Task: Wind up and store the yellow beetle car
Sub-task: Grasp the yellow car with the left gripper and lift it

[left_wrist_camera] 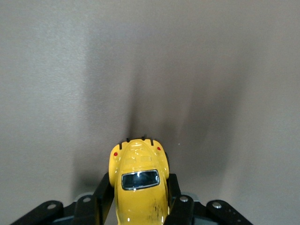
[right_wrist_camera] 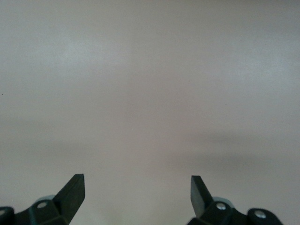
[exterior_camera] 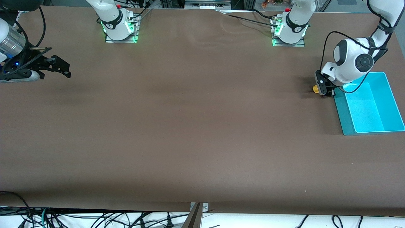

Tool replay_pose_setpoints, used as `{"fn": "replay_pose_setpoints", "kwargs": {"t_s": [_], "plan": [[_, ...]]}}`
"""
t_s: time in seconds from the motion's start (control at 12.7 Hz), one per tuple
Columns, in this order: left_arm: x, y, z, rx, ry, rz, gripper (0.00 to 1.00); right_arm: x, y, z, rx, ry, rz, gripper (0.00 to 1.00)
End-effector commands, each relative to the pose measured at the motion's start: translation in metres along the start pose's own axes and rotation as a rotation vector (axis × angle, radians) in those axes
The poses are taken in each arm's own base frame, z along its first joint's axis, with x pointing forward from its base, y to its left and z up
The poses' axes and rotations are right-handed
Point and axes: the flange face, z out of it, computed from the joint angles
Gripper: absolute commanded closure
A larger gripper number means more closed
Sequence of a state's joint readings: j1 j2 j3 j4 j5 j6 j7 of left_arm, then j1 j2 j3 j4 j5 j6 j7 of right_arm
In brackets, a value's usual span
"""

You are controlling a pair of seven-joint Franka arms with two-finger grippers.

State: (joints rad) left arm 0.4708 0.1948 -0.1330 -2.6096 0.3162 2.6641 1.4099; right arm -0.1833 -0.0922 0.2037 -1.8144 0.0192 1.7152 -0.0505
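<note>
The yellow beetle car (left_wrist_camera: 139,180) sits between the fingers of my left gripper (left_wrist_camera: 140,190), which is shut on its sides; its rounded end with two red lights points away from the wrist. In the front view the car (exterior_camera: 315,89) shows as a small yellow spot at the left gripper (exterior_camera: 323,88), low at the brown table, just beside the teal bin (exterior_camera: 341,110). I cannot tell whether its wheels touch the table. My right gripper (exterior_camera: 65,69) waits open and empty over the right arm's end of the table; it also shows in the right wrist view (right_wrist_camera: 136,182).
The teal bin stands at the left arm's end of the table and holds nothing. The two arm bases (exterior_camera: 119,25) (exterior_camera: 289,30) stand along the table edge farthest from the front camera. Cables hang below the edge nearest to that camera.
</note>
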Motion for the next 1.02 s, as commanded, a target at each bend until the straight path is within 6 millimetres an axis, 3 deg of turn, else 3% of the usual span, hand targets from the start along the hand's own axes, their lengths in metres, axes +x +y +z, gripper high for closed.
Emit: {"fn": "replay_pose_setpoints", "kwargs": {"t_s": [0.0,0.16,0.32,0.55,0.63,0.79,0.95], "plan": [[-0.004,-0.006,-0.017,0.024,-0.026,0.036,0.87,0.005,0.003,-0.012,0.010,0.008,0.002,0.00],[0.027,-0.010,-0.033,0.010,-0.020,0.066,0.87,0.006,0.005,-0.013,0.011,0.010,0.000,0.00],[0.065,-0.014,-0.070,-0.058,0.028,0.026,0.87,0.006,0.004,-0.013,0.010,0.009,-0.001,0.00],[0.082,-0.043,-0.136,-0.136,-0.001,0.041,0.87,0.006,0.005,-0.013,0.009,0.009,0.000,0.00],[0.083,-0.057,-0.163,-0.139,-0.008,0.045,0.86,0.006,0.005,-0.013,0.009,0.009,0.000,0.00],[0.072,-0.086,-0.187,-0.160,-0.015,0.050,0.85,0.006,0.004,-0.013,0.009,0.009,-0.002,0.00],[0.037,-0.122,-0.203,-0.171,-0.082,0.085,0.85,0.006,0.003,-0.013,0.007,0.009,-0.003,0.00]]}}
